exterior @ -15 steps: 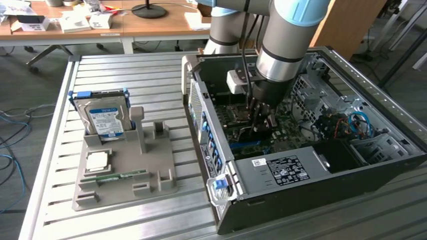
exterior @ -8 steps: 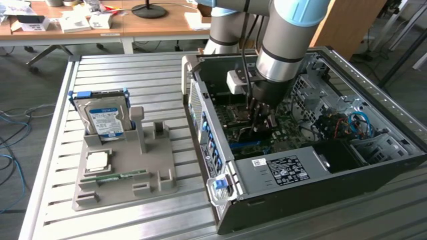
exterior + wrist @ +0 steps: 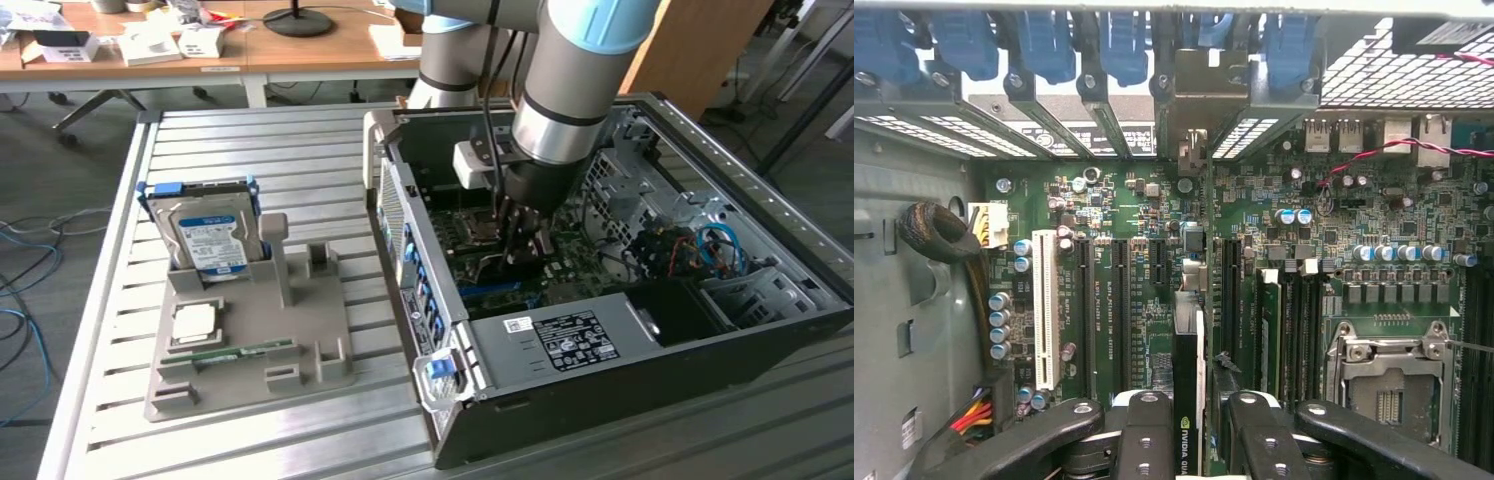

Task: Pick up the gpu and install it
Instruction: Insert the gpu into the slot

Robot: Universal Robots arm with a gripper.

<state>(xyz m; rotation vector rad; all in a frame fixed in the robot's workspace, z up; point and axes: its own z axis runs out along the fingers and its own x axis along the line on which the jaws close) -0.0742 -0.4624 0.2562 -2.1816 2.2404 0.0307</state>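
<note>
Deep inside the case, the claw grips the gpu edge-on above the board. If it tilts or misses its slot, it could jam or bend.

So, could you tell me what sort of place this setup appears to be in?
Probably a robotics lab or workshop: an open computer case lies on a slatted aluminium table, beside a grey fixture holding a hard drive, with cluttered wooden desks behind.
</note>
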